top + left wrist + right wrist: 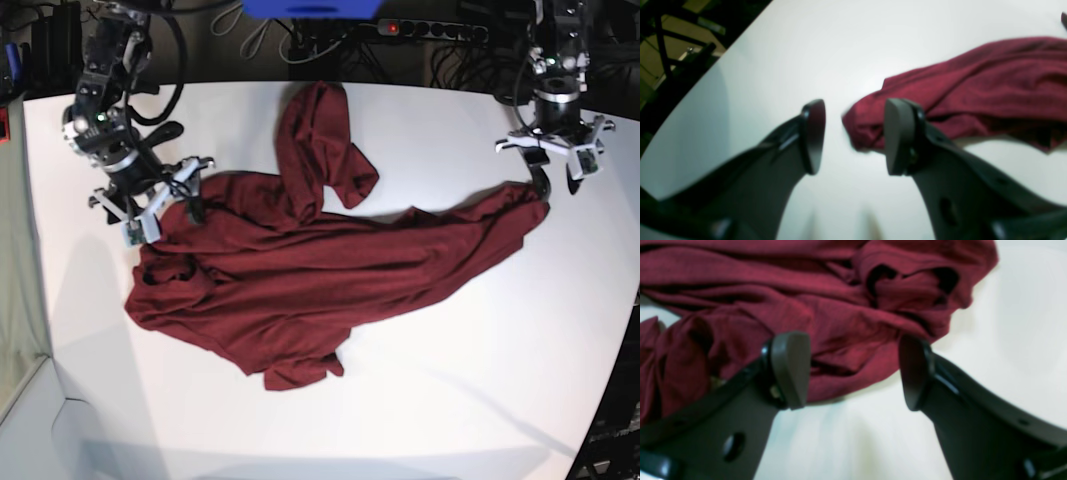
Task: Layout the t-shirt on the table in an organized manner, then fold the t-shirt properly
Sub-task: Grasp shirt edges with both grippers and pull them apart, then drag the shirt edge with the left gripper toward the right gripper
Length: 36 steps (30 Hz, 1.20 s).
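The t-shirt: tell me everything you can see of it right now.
The t-shirt is plain dark maroon knit, without print, lying crumpled and wrinkled on the white table, not spread flat. One part stretches up toward the table's far edge, another tapers out to the left gripper, whose open fingers stand at the fabric's tip without clamping it. The right gripper hangs open at the opposite bunched edge, with nothing between its fingers.

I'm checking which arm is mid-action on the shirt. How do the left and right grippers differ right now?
The left gripper is open over bare table, with the t-shirt tip beyond its fingertips. The right gripper is spread wider above a bunched fabric edge. In the base view, left is at the shirt's far stretched corner, right beside the crumpled end. Neither holds cloth.
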{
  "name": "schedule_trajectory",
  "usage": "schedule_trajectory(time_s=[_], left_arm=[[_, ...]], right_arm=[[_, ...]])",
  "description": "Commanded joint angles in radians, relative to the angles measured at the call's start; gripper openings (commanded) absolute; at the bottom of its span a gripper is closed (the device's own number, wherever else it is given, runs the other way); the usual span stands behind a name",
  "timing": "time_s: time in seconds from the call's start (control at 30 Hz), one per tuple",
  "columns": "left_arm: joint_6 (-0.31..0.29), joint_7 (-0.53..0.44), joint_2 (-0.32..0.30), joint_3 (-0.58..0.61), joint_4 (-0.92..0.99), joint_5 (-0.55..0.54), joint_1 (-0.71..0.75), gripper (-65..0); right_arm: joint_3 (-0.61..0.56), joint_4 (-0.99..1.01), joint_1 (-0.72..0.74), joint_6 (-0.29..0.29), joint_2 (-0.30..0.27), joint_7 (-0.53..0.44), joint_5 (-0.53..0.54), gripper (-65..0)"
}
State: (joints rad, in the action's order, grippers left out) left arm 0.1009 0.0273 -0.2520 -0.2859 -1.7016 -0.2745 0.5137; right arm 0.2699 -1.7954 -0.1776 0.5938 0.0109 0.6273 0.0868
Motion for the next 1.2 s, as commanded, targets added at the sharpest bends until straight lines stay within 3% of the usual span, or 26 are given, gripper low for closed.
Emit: schedule_trajectory(time_s=[0.0, 0.17, 0.33, 0.47, 0.6, 0.73, 0.8, 1.07, 1.17], left_arm=[[0.001, -0.033, -0.011, -0.008, -0.021, 0.004, 0.004, -36.6], [0.003, -0.033, -0.011, -0.048, -0.016, 0.004, -0.02, -36.3], [0.006, -0.019, -0.01, -0.071, -0.001, 0.004, -0.157, -36.1], [0.003, 0.113, -0.008, -0.068, 0.019, 0.004, -0.295, -36.1], [0.003, 0.262, 0.05, -0.068, 0.105, 0.013, -0.459, -36.1], [0.001, 0.34, 0.089, -0.066, 0.191, 0.008, -0.544, -36.1], [0.001, 0.346, 0.101, -0.066, 0.232, 0.013, -0.565, -36.1], [0.001, 0.346, 0.093, -0.066, 0.315, 0.005, -0.576, -36.1], [0.001, 0.346, 0.09, -0.074, 0.318, 0.005, -0.571, -36.1]], right_arm=[[-0.024, -0.024, 0.006, -0.001, -0.002, -0.024, 0.02, -22.7], [-0.148, -0.024, -0.01, -0.001, -0.002, -0.025, 0.02, -22.7], [-0.211, 0.019, 0.031, -0.007, -0.002, -0.025, 0.018, -22.7], [-0.215, 0.104, 0.111, -0.007, -0.002, -0.025, 0.014, -22.7], [-0.212, 0.185, 0.172, -0.007, -0.009, -0.025, 0.012, -23.1], [-0.217, 0.242, 0.174, -0.007, -0.038, -0.025, 0.012, -24.2], [-0.217, 0.265, 0.169, -0.005, -0.041, -0.025, 0.012, -28.9], [-0.209, 0.286, 0.109, -0.004, -0.11, -0.025, 0.014, -63.5], [-0.197, 0.262, 0.086, -0.004, -0.156, -0.025, 0.015, -65.0]])
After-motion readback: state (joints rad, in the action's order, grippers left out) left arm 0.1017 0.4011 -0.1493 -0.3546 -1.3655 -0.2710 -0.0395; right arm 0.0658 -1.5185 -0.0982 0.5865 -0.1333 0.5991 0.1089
